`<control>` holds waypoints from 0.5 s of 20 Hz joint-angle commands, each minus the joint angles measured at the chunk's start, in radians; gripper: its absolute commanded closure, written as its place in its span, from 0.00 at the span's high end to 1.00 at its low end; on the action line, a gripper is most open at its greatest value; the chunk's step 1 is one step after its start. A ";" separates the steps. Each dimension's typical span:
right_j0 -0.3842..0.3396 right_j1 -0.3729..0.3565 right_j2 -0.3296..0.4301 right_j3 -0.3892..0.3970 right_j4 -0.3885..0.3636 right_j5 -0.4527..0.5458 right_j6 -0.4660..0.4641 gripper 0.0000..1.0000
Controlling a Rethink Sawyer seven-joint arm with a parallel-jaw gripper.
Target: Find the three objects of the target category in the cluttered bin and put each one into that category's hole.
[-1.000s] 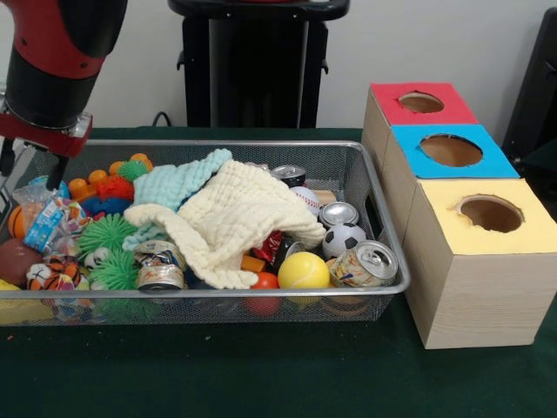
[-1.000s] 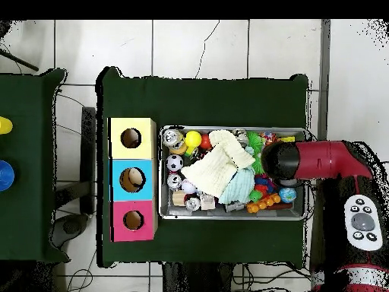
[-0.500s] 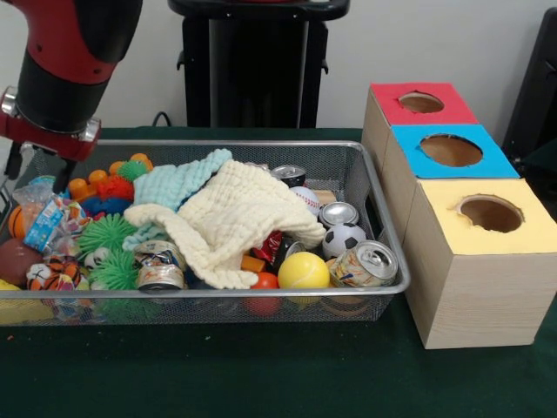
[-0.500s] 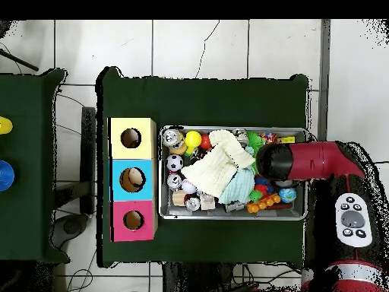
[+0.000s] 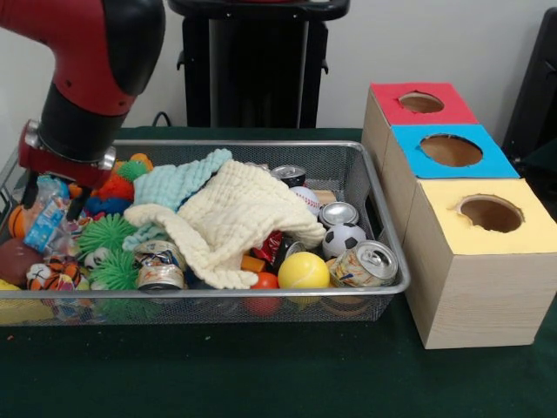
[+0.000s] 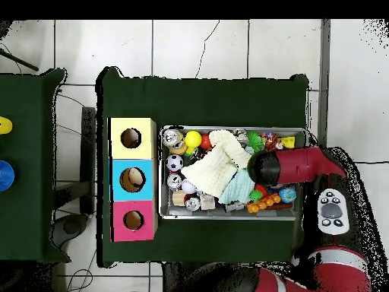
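Observation:
A wire mesh bin (image 5: 218, 294) holds a jumble of cloths, cans, balls and toys. A cream cloth (image 5: 239, 213) and a teal cloth (image 5: 178, 181) cover its middle. Cans lie at the front right (image 5: 365, 264), behind that (image 5: 338, 214) and at the front left (image 5: 159, 266). A yellow ball (image 5: 304, 271), a soccer ball (image 5: 345, 239) and a baseball (image 5: 305, 198) show on the right. My gripper (image 5: 54, 202) hangs open over the bin's left end, its fingers either side of a colourful packet (image 5: 45, 218). In the overhead view the arm (image 6: 292, 166) hides the gripper.
Three boxes with round holes stand in a row beside the bin: red (image 5: 387, 97), blue (image 5: 487, 161), yellow (image 5: 522, 231). Green spiky balls (image 5: 106, 233), orange beads and small sport balls crowd the bin's left end. The bin's walls (image 6: 228, 217) rise around the gripper.
The arm has come down. The gripper now sits lower among the toys at the left end. Nothing in the bin has been lifted.

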 commanded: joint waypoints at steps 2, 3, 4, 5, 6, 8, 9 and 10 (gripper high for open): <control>0.082 0.113 -0.069 0.030 0.029 -0.112 0.377 1.00; 0.091 0.116 -0.079 0.035 0.039 -0.120 0.385 1.00; 0.096 0.118 -0.087 0.042 0.053 -0.128 0.386 1.00; 0.100 0.119 -0.093 0.046 0.061 -0.134 0.387 1.00; 0.104 0.119 -0.097 0.052 0.070 -0.139 0.387 1.00; 0.109 0.119 -0.102 0.061 0.085 -0.146 0.383 1.00; 0.112 0.119 -0.105 0.065 0.092 -0.148 0.383 1.00; 0.112 0.117 -0.106 0.074 0.099 -0.154 0.382 1.00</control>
